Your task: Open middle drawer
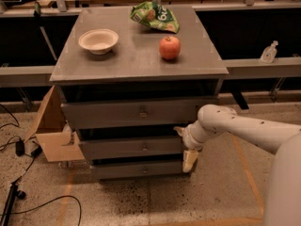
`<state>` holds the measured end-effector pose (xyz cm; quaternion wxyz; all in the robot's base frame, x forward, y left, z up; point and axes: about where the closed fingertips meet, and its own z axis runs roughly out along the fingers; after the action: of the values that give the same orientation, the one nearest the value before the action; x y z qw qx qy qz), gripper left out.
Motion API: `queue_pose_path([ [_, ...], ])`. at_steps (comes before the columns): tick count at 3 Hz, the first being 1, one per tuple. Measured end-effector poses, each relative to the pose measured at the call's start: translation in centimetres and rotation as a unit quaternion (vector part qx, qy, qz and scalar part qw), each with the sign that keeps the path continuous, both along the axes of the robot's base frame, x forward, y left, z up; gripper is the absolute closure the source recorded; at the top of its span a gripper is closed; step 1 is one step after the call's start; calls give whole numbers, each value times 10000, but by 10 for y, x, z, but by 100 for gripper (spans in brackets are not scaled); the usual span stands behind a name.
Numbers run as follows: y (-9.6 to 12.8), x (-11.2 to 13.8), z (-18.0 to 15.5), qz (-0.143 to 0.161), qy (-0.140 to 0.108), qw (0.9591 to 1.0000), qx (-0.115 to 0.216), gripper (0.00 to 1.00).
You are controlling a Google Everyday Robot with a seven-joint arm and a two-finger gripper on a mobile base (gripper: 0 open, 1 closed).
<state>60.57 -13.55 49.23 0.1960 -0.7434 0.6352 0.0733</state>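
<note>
My gripper [184, 146] is positioned at the right end of the middle drawer [127, 148], level with its front. Opening width: fully open; I cannot tell from this angle whether it touches the drawer. The middle drawer sits between the bottom drawer [136, 169] and the wider top drawer [117, 114]; its knob [145, 147] is left of my gripper. On the cabinet top [136, 55]: a bowl [98, 41], an apple [170, 47], and behind it a green snack bag [154, 16].

A lab or workshop, by the look of it. Cables [19, 147] and a cardboard box [51, 126] lie on speckled floor [141, 201] off the bench's [131, 55] left edge. The gripper [184, 146] hangs below its front right corner.
</note>
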Motion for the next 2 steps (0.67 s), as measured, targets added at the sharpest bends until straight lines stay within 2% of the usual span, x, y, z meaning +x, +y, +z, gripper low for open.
queue_pose_path([
  [2, -4, 21, -36, 62, 219, 9997, -34, 0],
])
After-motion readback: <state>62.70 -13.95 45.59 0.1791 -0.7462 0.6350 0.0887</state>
